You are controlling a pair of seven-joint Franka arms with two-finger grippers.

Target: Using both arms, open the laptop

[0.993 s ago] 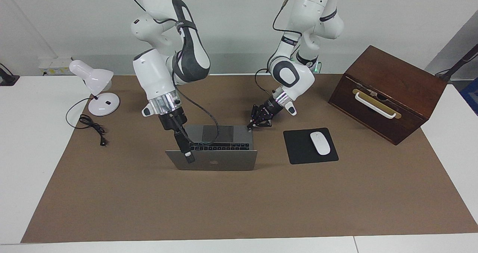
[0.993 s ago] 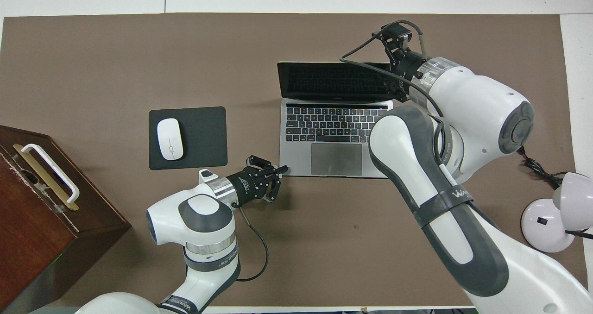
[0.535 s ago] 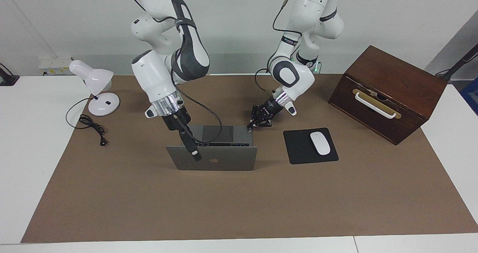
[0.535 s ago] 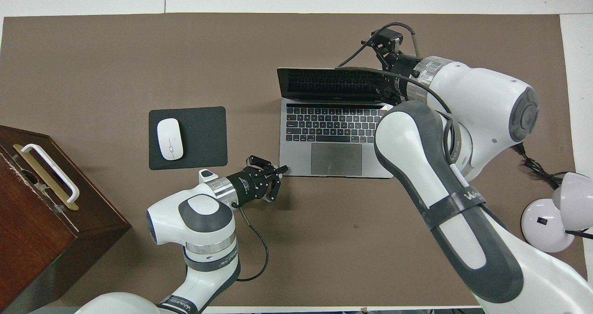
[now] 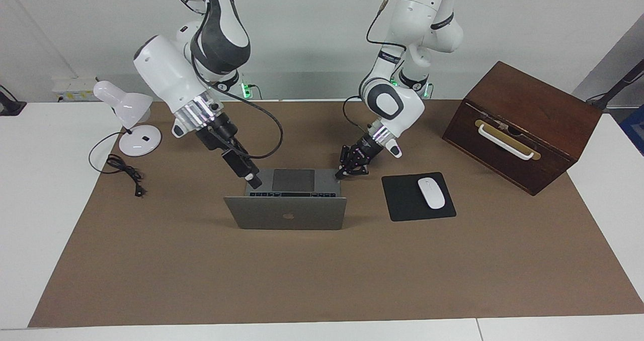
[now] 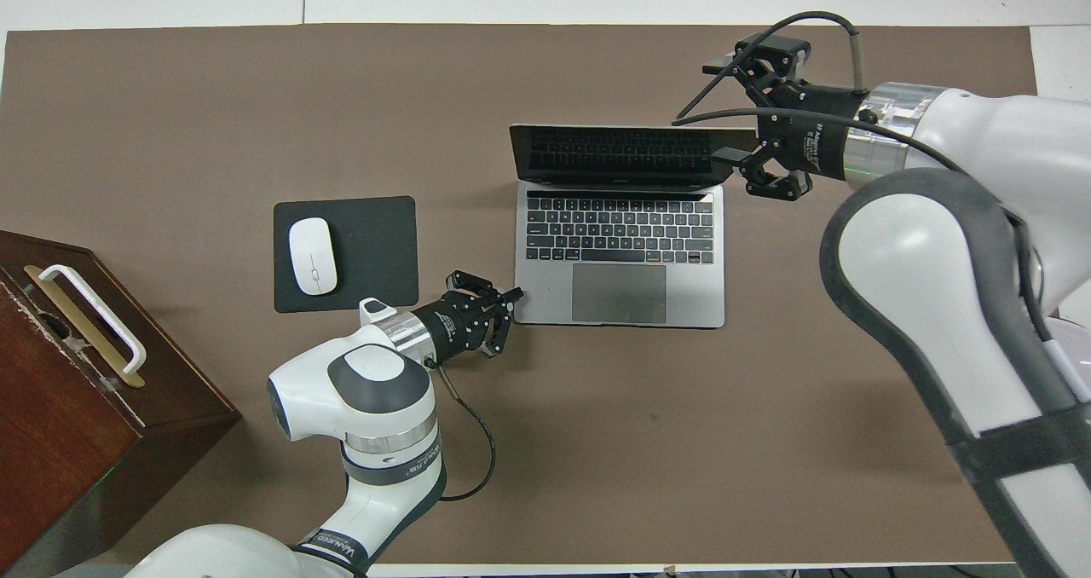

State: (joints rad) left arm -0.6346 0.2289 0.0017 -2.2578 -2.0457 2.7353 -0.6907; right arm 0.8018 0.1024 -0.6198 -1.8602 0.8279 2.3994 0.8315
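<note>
Laptop: silver-grey, set on the brown mat near the middle of the table, lid raised roughly upright with the logo turned away from the robots; keyboard and trackpad are exposed.

Left gripper: fingertips brought together, nothing gripped; the tip is placed at the base's corner nearest the robots on the mouse pad's side, apparently pressing on it.

Right gripper: positioned at the lid's upper corner toward the right arm's end of the table; the fingers are parted wide, and no hold on the lid is seen.

Mouse pad: black, beside the laptop, a white mouse laid on it.

Wooden box: at the left arm's end.

Desk lamp: at the right arm's end.
</note>
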